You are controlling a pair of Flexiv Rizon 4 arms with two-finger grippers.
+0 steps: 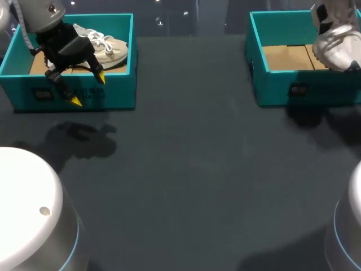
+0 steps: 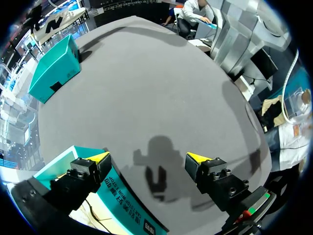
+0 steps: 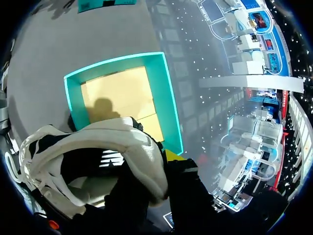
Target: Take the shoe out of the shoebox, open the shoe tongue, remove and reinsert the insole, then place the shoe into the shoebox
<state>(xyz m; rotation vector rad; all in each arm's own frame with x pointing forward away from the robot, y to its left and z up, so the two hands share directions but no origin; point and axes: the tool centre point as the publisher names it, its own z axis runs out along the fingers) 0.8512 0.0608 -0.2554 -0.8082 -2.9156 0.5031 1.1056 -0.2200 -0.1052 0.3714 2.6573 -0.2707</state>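
1. Hanging over the right shoebox (image 1: 271, 84), the white shoe (image 1: 333, 39) is clamped in the right gripper (image 3: 168, 164), with only one yellow tip showing.
2. A grip on soft fabric could slip, I'd guess, and drop the shoe onto the box wall.
3. The left gripper (image 1: 87, 89), fingers spread and empty, hovers over the left shoebox (image 1: 113, 93) — a beige shoe (image 1: 107, 48) lies inside.

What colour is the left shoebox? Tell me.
The left shoebox is teal, tan inside; best seen in the head view.
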